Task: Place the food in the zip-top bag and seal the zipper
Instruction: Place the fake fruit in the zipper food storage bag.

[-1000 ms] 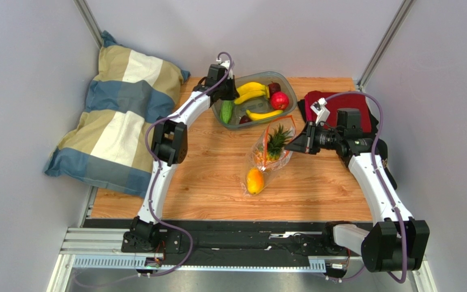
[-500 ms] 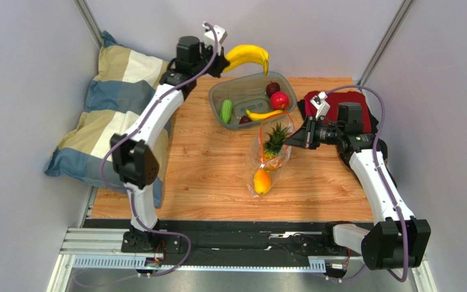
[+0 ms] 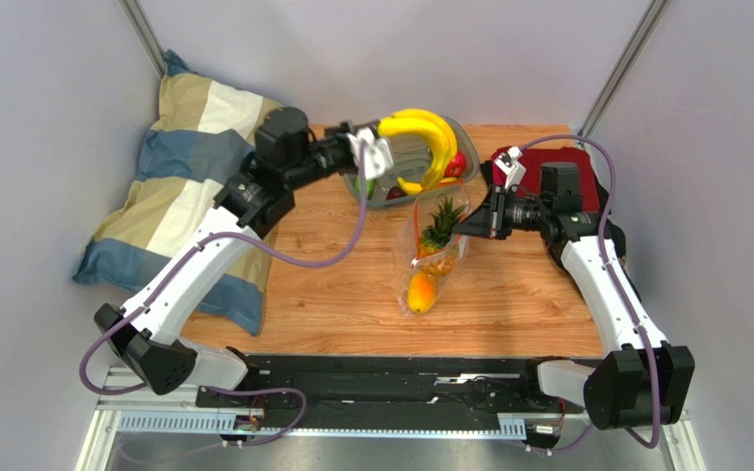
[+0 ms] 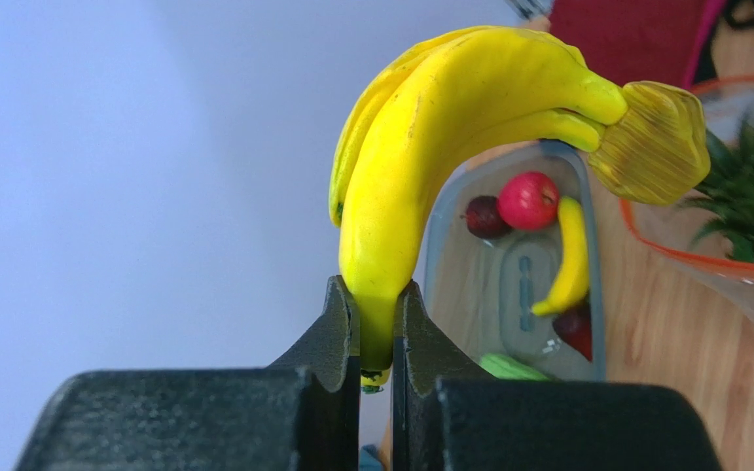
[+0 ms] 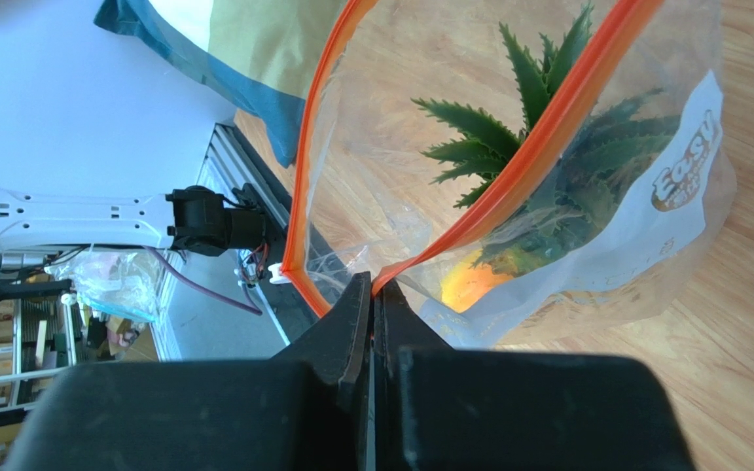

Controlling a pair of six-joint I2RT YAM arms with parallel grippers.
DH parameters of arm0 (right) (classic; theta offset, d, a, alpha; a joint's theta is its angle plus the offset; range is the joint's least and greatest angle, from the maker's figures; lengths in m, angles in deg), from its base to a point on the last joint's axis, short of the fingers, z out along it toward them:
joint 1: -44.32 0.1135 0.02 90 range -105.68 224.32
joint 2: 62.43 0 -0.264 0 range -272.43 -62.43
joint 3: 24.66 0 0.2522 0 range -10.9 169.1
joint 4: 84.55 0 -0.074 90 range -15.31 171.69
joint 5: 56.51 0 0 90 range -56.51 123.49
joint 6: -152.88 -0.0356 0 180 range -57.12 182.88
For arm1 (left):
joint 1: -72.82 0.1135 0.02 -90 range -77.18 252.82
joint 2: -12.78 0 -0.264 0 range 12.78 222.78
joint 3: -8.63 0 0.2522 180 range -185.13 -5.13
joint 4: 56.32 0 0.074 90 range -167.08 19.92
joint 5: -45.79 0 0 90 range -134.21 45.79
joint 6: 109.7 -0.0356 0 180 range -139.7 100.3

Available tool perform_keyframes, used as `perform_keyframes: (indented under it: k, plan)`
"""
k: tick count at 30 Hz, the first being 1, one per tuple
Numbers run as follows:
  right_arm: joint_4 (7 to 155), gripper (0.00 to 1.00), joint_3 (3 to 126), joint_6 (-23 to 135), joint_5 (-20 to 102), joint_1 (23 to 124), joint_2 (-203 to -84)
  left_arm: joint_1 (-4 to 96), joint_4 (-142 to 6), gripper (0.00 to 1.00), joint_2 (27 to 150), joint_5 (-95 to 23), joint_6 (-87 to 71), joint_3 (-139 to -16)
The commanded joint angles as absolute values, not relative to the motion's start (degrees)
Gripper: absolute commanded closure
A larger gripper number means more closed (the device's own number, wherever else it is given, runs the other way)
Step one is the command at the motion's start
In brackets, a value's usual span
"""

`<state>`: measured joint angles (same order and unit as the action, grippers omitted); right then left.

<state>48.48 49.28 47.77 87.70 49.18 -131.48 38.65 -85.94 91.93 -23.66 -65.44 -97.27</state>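
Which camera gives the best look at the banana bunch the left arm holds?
The left wrist view: the banana bunch fills the frame, its tip pinched in the left gripper. The top view shows it small, above the tray. The right wrist view misses it.

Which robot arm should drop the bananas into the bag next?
Left. The left end effector grips the bananas near the bag; the right end effector pinches the zipper, holding it open.
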Motion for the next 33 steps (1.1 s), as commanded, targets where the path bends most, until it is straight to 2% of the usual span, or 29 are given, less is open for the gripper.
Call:
perform_keyframes:
  k: [1, 5, 12, 22, 29, 33]
  plan:
    - [50.1, 1.00, 52.6, 48.3, 90.4, 49.9, -130.6, 32.0, -87.6, 1.00, 89.0, -31.7, -84.8, -90.9]
    - [49.8, 1.00, 52.5, 48.4, 90.7, 50.0, -129.8, 27.8, -87.7, 1.00, 87.6, -35.7, -90.6, -86.5]
    - [49.4, 1.00, 52.2, 50.5, 92.1, 50.1, -129.2, 25.4, -87.6, 1.00, 82.3, -33.5, -102.6, -77.2]
    - [48.9, 1.00, 53.2, 55.3, 94.2, 50.1, -129.9, 25.1, -92.7, 1.00, 76.5, -20.0, -108.1, -74.4]
    - [47.2, 1.00, 55.1, 62.7, 102.9, 50.2, -131.4, 24.0, -97.0, 1.00, 77.5, -13.8, -111.9, -74.9]
    - [42.5, 1.00, 55.7, 72.6, 108.4, 50.5, -133.2, 23.6, -97.2, 1.00, 79.5, -10.4, -114.8, -74.7]
